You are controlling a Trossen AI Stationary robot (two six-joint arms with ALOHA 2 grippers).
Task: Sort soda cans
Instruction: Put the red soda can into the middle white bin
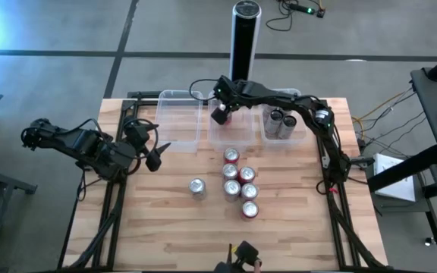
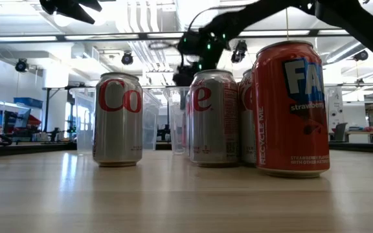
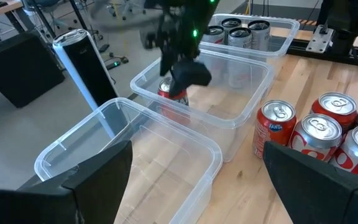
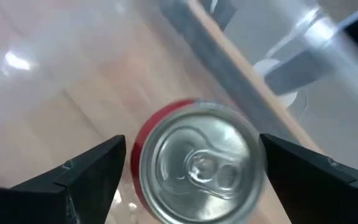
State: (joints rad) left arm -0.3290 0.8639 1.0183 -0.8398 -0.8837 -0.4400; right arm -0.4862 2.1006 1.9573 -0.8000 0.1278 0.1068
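A red soda can (image 4: 197, 165) with a silver top stands upright in the middle clear bin (image 1: 234, 136). My right gripper (image 1: 221, 114) hangs over it, open, one finger on either side of the can's top (image 3: 169, 87) with narrow gaps. Several more red and silver cans (image 1: 240, 182) stand upright in a cluster mid-table, and a silver one (image 1: 196, 187) stands apart to their left. Dark and silver cans (image 1: 281, 121) stand in the right bin. My left gripper (image 1: 158, 155) waits open, near the table's left side, beside the left bin (image 3: 129, 155).
Three clear bins sit in a row along the far edge; the left bin (image 1: 179, 117) holds nothing. A tall black-and-silver cylinder (image 1: 244, 30) stands behind them. In the low view the cans (image 2: 291, 107) stand well back from the near edge. Bare wood lies left and right of the cluster.
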